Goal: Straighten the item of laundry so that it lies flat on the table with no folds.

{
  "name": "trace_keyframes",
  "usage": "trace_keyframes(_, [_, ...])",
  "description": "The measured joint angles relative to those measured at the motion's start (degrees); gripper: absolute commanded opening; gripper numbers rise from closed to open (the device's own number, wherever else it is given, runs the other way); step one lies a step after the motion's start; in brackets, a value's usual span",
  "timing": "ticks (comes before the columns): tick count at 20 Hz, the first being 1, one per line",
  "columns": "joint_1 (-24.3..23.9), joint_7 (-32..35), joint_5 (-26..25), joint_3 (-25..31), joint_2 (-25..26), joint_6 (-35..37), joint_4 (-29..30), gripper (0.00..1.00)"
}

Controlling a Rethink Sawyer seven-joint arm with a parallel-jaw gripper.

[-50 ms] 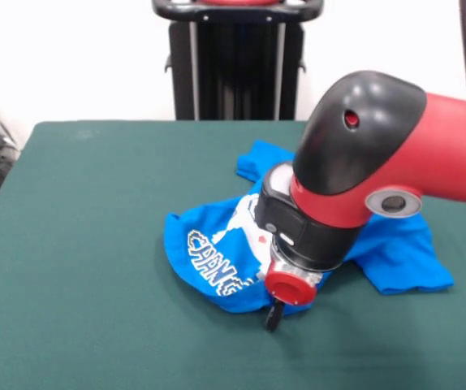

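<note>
Arm pose: wrist bent low over the shirt, gripper (274, 315) pointing down at the cloth's near edge; prob. lined up to pinch or drag that hem outward, my guess.
Gripper state: only one dark tip shows below the red flange; can't tell if apart or together, or whether it has any cloth.
Contact: tip at/just past the near hem, seems on or v. close to the table (87, 244); touching or not, unclear.
Shirt loc: T-shirt (209, 252) right of table centre, mid-depth, partly hidden by the arm.
Shirt look: bright blue, rumpled, not flat. Left part bunched and rounded, white lettering curved along the fold, print only partly legible. One lobe sticks out far, another spreads right and near; sleeve vs. body, can't say.
Task status: folds remain, lots left to do.
</note>
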Motion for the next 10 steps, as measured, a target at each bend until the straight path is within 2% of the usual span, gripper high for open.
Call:
trace_keyframes(7, [-0.01, 0.00, 0.20, 0.00, 0.00, 0.00, -0.06, 1.00])
trace_keyframes(8, [0.01, 0.00, 0.52, 0.00, -0.01, -0.09, -0.06, 0.00])
trace_keyframes(10, [0.01, 0.00, 0.60, -0.01, -0.01, -0.14, -0.06, 0.00])
